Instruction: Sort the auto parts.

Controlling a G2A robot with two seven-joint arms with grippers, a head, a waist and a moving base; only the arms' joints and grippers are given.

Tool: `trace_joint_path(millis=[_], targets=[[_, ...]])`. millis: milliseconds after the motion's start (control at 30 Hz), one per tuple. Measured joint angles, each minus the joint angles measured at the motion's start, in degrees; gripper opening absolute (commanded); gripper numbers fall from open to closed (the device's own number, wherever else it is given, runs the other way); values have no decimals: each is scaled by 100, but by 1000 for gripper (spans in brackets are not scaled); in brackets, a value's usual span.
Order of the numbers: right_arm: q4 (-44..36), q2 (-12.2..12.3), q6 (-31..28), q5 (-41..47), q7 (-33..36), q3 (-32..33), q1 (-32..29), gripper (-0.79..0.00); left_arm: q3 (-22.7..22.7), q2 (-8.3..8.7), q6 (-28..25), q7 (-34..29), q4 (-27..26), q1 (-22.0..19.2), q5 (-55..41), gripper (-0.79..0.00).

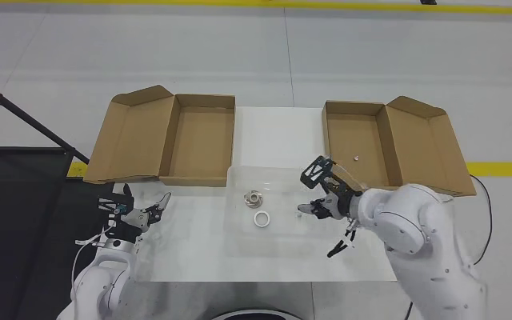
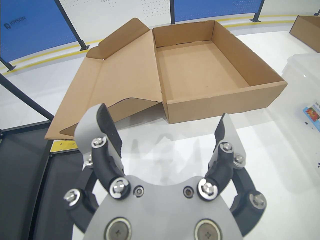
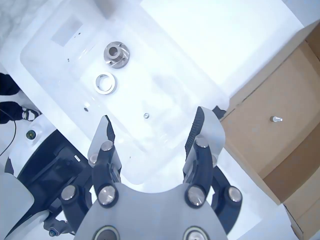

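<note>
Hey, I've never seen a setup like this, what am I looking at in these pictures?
It's a two-armed robot sorting metal parts at a white table. One picture looks down from above; the other two come from cameras on its wrists. The left gripper and right gripper both have open jaws and hold nothing. A clear tray in the middle holds a flanged hub, a ring and a tiny screw. Open cardboard boxes flank it: a left box and a right box, which holds one small bolt.
</note>
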Motion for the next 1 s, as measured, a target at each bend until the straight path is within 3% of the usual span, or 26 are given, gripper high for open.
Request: trace_joint_path(millis=[233, 300, 400, 500, 833, 1000], targets=[[87, -22, 60, -227, 81, -501, 114, -151, 0, 0, 0, 0, 0, 0, 0, 0], [211, -39, 95, -278, 81, -646, 203, -191, 0, 0, 0, 0, 0, 0, 0, 0], [426, -72, 151, -309, 77, -874, 354, -345, 0, 0, 0, 0, 0, 0, 0, 0], [679, -104, 211, -339, 98, -1072, 494, -400, 0, 0, 0, 0, 0, 0, 0, 0], [1454, -175, 343, -285, 257, -1438, 831, -434, 0, 0, 0, 0, 0, 0, 0, 0], [1718, -204, 386, -277, 337, -1570, 961, -416, 0, 0, 0, 0, 0, 0, 0, 0]])
